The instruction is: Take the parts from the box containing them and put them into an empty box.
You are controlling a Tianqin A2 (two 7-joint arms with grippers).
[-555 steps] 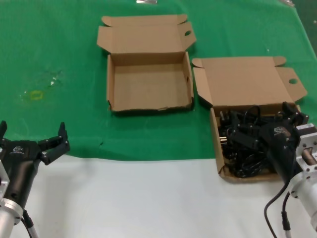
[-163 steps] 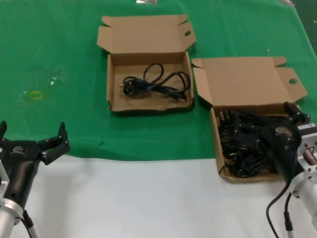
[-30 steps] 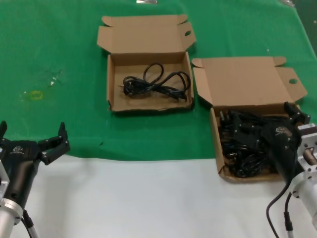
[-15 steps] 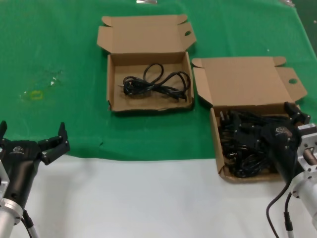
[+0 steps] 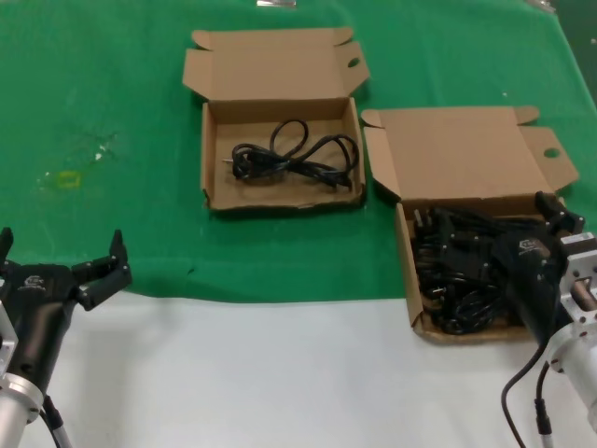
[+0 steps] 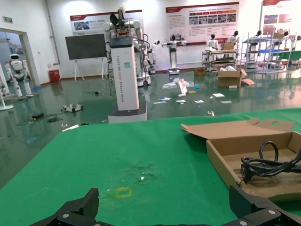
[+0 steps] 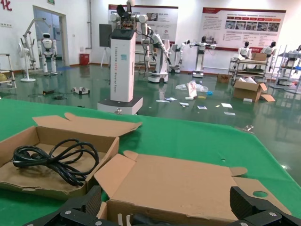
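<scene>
The parts (image 5: 446, 280) are black coiled cords heaped in the box containing them (image 5: 457, 154) at the right, lid open behind. My right gripper (image 5: 502, 235) hangs open just over that heap, one finger at each side, nothing held. Its wrist view looks across the lid (image 7: 178, 183). The other box (image 5: 207, 154), farther back and to the left, holds one looped cord (image 5: 294, 159), also seen as the cord (image 7: 51, 160) and cord (image 6: 268, 165). My left gripper (image 5: 61, 247) waits open at the near left over the cloth's edge.
Green cloth (image 5: 112, 75) covers the far table; a bare white strip (image 5: 242, 373) runs along the front. A small yellow mark (image 5: 67, 177) sits on the cloth at the left. A gap of cloth separates the two boxes.
Since the earliest frame one cord has come to lie in the far-left box. Over the last second neither arm nor any cord visibly moves.
</scene>
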